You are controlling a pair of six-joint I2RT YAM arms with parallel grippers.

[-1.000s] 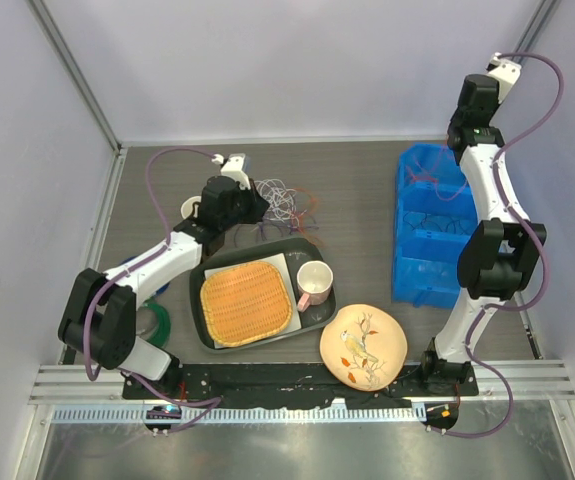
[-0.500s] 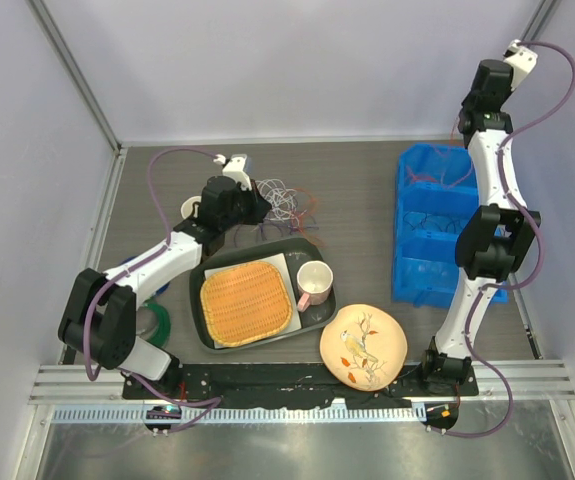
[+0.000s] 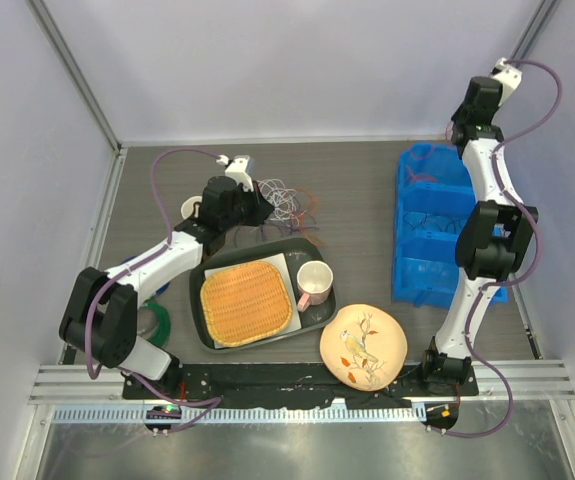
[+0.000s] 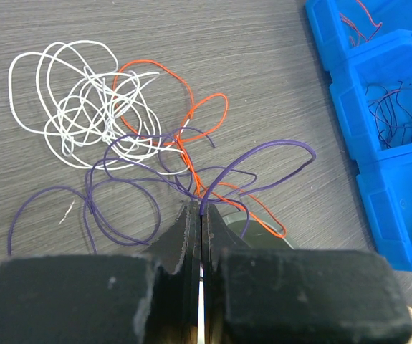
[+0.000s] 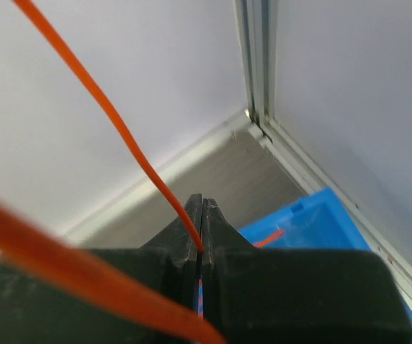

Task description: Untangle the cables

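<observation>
The cables (image 4: 123, 136) lay in a loose bunch on the table (image 3: 367, 180), white loops farthest out, orange and purple strands trailing back toward the left arm (image 3: 182, 245). The left jaws were pressed almost together with only a thin gap showing. At their tips they pinched the purple cable (image 4: 263, 154), which arced out from the seam and off to the right. From those jaws the bunch spread straight ahead and a little to the left, its long axis running roughly across the line of the fingers.

The right arm (image 3: 482, 200) stood tall over the far end of the blue bins (image 3: 417, 270), well apart from the bunch. Its jaws were likewise closed tight, nipping the orange cable (image 5: 120, 129), which ran up and away from the seam (a second, blurred orange stretch crossed close to the lens).

The left arm was plainly the nearer. The coming move probably turned on drawing the purple strand back along the jaws' own axis, away from the white loops. No brand, label or writing could be read anywhere.
</observation>
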